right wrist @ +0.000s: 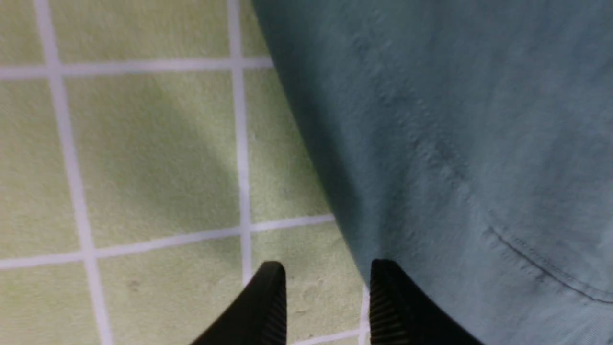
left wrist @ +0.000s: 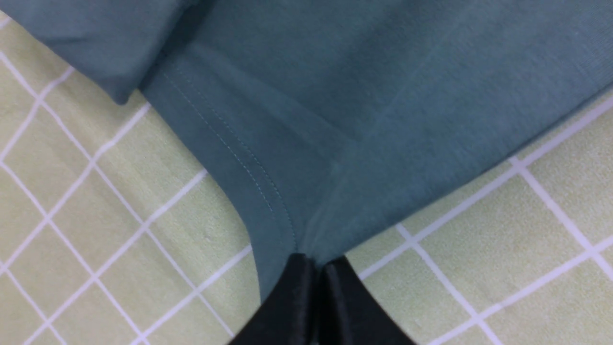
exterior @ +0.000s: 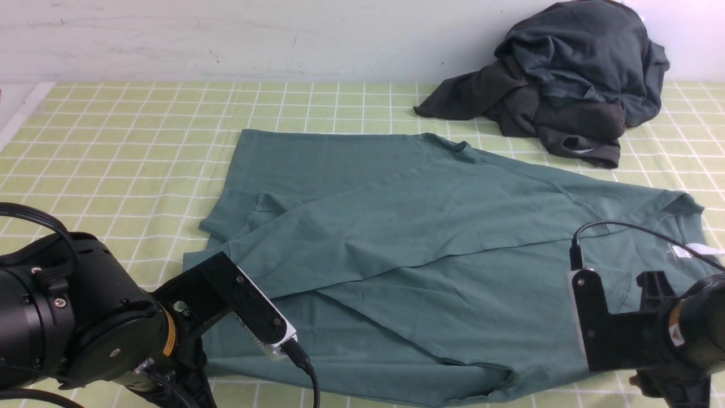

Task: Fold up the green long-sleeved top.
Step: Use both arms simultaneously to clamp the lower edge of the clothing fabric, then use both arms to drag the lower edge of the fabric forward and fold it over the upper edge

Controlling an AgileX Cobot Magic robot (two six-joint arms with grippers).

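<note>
**Me:** The table wears a yellow-green checked cloth with white lines, and a pale wall stands behind it. My green top lies in the middle, spread out sideways. Its bottom end is by my left arm and its neck end is by my right arm.

**Friend:** What is that dark heap at the back?

**Me:** Just some dark clothes in the far right corner, apart from my top. I leave them alone.

**Friend:** Are you holding the top?

**Me:** With one hand, yes. My left gripper is pinched tight on the near corner of the bottom end. The cloth goes right in between the fingers. My right gripper has a gap between its fingers and holds nothing. One finger sits right at the edge of the top, and the other is over bare checked cloth.

**Friend:** So which part of the job is this?

**Me:** I think some of the top is already laid over its middle. Now I am taking hold of the near long edge, one hand at each end. Only the left end is caught.

**Friend:** What comes next?

**Me:** I think my right gripper must slide onto that edge and squeeze. It needs to grab the cloth and not the checked cloth under it. Then both hands should lift together, level, and carry the edge across. If one hand goes faster, the fold could turn out crooked.
</note>
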